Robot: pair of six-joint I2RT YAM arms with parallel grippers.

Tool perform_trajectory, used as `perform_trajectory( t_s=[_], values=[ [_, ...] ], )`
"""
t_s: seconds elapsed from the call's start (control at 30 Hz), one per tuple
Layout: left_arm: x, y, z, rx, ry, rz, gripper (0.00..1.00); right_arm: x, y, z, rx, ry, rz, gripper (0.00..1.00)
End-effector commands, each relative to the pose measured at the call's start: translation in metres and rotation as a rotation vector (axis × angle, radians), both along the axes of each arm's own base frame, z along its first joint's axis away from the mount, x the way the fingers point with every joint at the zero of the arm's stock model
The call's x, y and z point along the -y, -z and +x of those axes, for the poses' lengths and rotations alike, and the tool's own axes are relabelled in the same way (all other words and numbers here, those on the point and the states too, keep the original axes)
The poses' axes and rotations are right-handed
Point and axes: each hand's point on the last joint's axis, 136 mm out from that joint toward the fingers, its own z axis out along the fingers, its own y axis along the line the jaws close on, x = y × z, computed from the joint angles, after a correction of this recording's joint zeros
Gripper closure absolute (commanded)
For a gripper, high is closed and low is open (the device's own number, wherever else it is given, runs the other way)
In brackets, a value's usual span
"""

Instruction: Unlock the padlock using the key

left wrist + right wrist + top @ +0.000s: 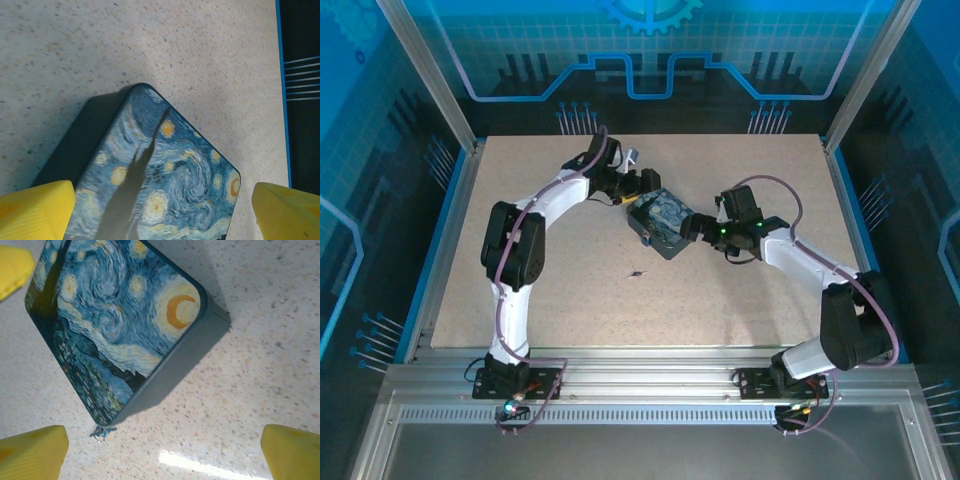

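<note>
Smooth, satin printed box (120, 315) sits on a speckled, slightly glossy tabletop (260, 390)

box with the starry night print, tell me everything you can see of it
The box is a flat rectangular case with rounded corners, its top covered by a swirling blue and yellow night-sky painting with a crescent moon, its sides plain dark grey-blue. It looks like a hard tin and seems shut. It lies flat, top up, turned cornerwise, near the middle of the speckled table. Both sets of jaws stand wide open beside it; whether any touches it is unclear.
</note>
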Motion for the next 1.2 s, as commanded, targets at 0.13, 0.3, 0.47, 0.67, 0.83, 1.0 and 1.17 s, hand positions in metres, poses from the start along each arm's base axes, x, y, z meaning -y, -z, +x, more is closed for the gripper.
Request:
perform_trajectory(
  t_s=[0.13, 0.3, 0.47, 0.67, 0.83, 1.0, 1.17],
  values=[
    [0.007, -0.002, -0.035, -0.012, 0.048, -0.021, 0.09, -0.02, 0.006, 0.017, -0.01, -0.001, 0.12, 0.01],
    [0.005, 0.001, -0.05, -0.029, 0.046, -0.031, 0.11, -0.027, 0.014, 0.026, -0.037, -0.004, 0.143, 0.04],
    [0.002, 0.001, -0.064, -0.027, 0.025, -0.05, 0.11, -0.028, 0.019, 0.038, -0.048, -0.002, 0.135, 0.08],
    [-0.004, 0.001, -0.078, -0.025, -0.001, -0.075, 0.11, -0.035, 0.021, 0.054, -0.06, -0.03, 0.129, 0.13],
    [-0.01, 0.004, -0.085, -0.022, -0.026, -0.075, 0.12, -0.043, 0.016, 0.072, -0.056, -0.06, 0.121, 0.14],
    [-0.017, 0.005, -0.084, 0.002, -0.062, -0.043, 0.11, -0.053, 0.014, 0.085, -0.062, -0.092, 0.109, 0.15],
    [-0.025, 0.006, -0.079, 0.017, -0.102, -0.004, 0.11, -0.055, 0.018, 0.088, -0.074, -0.098, 0.102, 0.13]
  ],
)
